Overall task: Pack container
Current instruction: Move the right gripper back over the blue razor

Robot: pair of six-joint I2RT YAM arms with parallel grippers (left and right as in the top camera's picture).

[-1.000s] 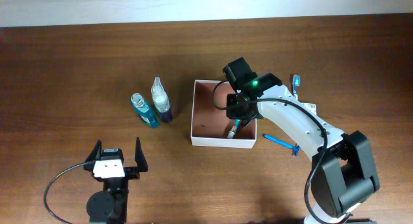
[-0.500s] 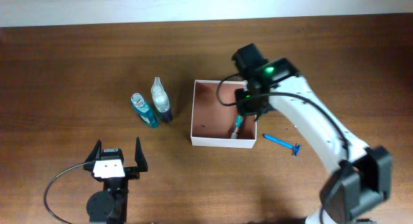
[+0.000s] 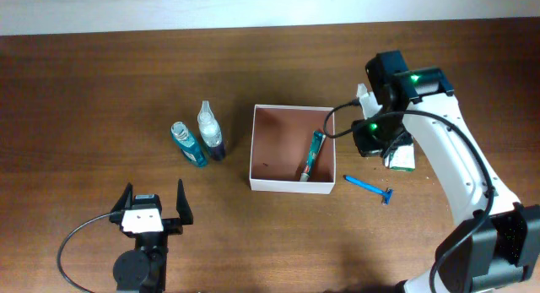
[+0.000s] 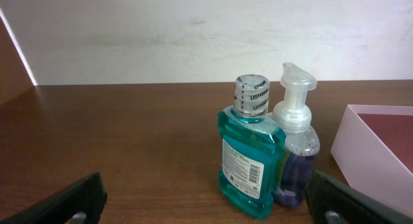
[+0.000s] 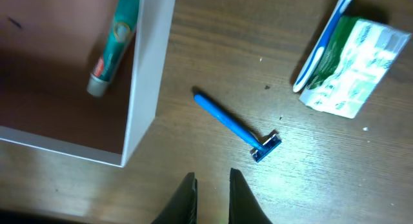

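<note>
Right now the shallow square cardboard container [image 3: 278, 141], white outside and reddish-brown inside, sits about mid-table, a little toward the right edge. One item is already in it: a teal toothpaste tube [image 3: 310, 155] lying along its right wall. My right gripper [image 5: 211, 192] hangs above the bare wood just right of the container, fingers pressed nearly together with nothing between them. The slim blue plastic razor [image 5: 235, 127] lies directly under it, just off the container's near right corner. A white-and-blue toothbrush [image 5: 322, 40] and a green-and-white packet [image 5: 352, 66] lie side by side a bit further toward the right edge. My left gripper [image 3: 153, 196] is parked near the front edge on the left, fingers spread wide and empty, facing the teal mouthwash bottle [image 4: 248, 159] and the clear pump bottle of purple soap [image 4: 297, 153], which stand touching each other just left of the container. I judge I'm between items, about to fetch the second one, most likely the razor. That calls for opening the right fingers, turning the wrist across the thin handle, and coming down low enough to pinch it off the wood without skidding it away.
</note>
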